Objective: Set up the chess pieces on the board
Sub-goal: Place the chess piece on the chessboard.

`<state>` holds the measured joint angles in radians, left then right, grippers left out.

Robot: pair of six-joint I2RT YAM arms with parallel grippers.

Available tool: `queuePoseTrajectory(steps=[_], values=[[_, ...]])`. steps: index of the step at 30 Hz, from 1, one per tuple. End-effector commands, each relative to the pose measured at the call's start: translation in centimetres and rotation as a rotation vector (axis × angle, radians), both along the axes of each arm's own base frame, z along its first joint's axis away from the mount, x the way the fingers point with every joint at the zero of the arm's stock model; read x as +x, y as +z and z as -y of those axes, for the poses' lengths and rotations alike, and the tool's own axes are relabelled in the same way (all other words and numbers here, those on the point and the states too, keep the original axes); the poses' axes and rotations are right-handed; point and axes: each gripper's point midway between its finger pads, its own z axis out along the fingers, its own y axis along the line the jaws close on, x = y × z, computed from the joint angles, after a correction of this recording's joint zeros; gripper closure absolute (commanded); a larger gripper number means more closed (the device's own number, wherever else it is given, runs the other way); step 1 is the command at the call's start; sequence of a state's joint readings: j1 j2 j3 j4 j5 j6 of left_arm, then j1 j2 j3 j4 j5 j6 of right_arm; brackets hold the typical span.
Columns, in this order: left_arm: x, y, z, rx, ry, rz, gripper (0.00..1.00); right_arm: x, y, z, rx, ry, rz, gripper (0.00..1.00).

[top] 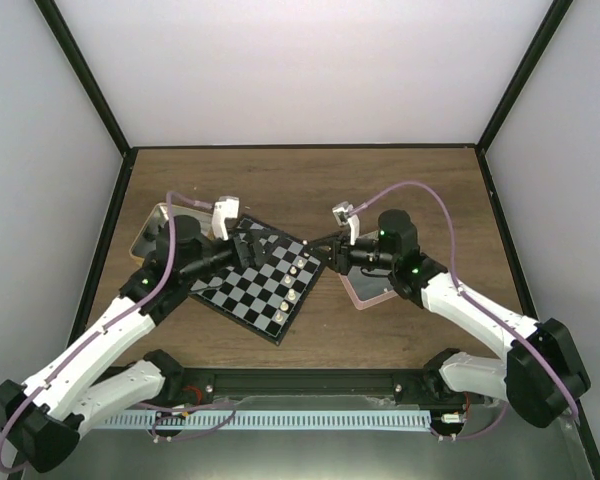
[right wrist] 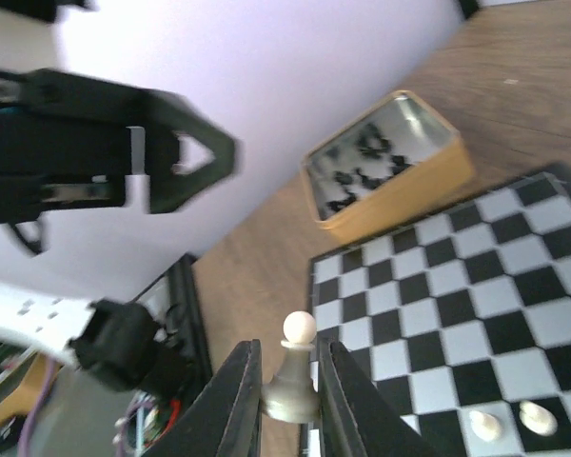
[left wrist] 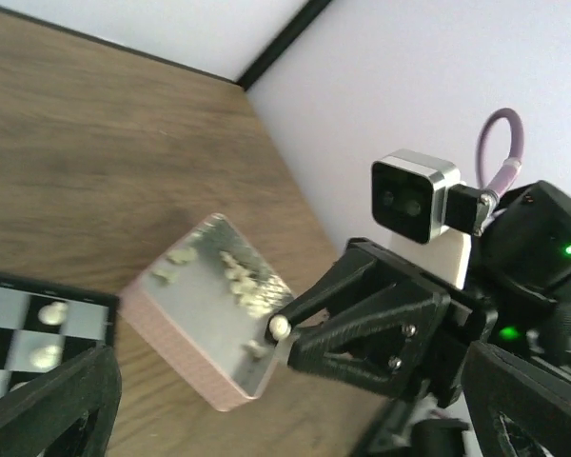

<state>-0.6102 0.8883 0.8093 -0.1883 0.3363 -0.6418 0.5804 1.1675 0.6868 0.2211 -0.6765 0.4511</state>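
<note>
The board (top: pixel 242 296) lies turned at an angle in the middle, with a row of cream-white chess pieces (top: pixel 298 272) along its right edge. My right gripper (top: pixel 318 252) is shut on a cream-white pawn (right wrist: pixel 294 379) and holds it above the board's (right wrist: pixel 476 276) far-right corner. The pawn also shows in the left wrist view (left wrist: pixel 280 327), pinched at that gripper's tip. My left gripper (top: pixel 242 247) hovers over the board's far-left part, jaws wide apart and empty, its fingers (left wrist: pixel 52 409) at the frame's edges.
A pink tray (left wrist: pixel 176 328) with several loose cream-white pieces sits right of the board, partly under the right arm (top: pixel 365 292). A gold tin (right wrist: pixel 390 167) with black pieces stands left of the board, mostly hidden by the left arm in the top view.
</note>
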Motion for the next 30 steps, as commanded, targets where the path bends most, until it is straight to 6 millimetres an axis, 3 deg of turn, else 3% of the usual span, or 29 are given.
queuePoseTrajectory(steps=[1,8,20,30], values=[[-1.4,1.3,2.6,-0.199,-0.144,-0.134,0.02,-4.6,3.4,-1.1,0.106,0.286,0.148,0.89],[-1.9,-0.1,4.8,-0.264,-0.253,-0.306,0.29,-7.2,3.8,-1.3,0.105,0.436,0.245,0.89],[-2.6,-2.1,5.6,-0.269,-0.306,-0.404,0.61,-5.6,4.0,-2.0,0.076,0.397,0.279,0.89],[-3.2,-2.2,5.4,-0.263,-0.323,-0.392,0.71,-4.5,4.0,-2.3,0.061,0.358,0.265,0.89]])
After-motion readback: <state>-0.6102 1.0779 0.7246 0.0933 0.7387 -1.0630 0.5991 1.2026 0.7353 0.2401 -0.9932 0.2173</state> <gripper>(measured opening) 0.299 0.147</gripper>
